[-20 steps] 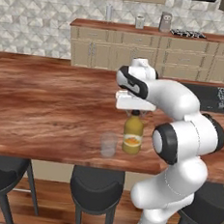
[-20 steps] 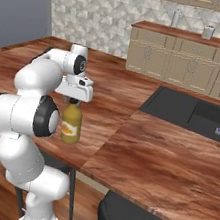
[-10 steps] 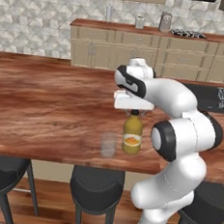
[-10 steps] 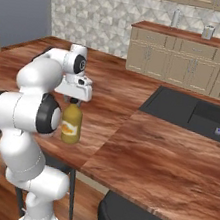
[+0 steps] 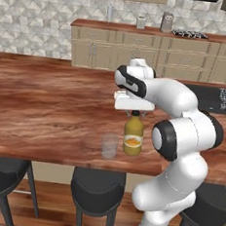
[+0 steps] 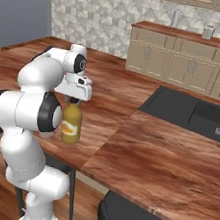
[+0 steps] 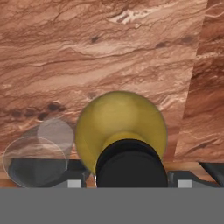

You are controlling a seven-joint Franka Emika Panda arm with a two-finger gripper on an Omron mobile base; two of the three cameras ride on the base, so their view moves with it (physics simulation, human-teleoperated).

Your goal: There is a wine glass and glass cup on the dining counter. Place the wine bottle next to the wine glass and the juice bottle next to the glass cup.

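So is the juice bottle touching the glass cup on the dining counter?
Apart. In the left base view a thin strip of the dining counter shows between the juice bottle and the glass cup, which stand side by side.

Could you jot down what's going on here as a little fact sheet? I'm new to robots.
place: dining counter with a wood-grain top
hand: the hand shut on the neck of the juice bottle
bottle: upright, base on or just above the counter
neighbour: clear glass cup right beside the bottle
nearby: dark sink set in the counter
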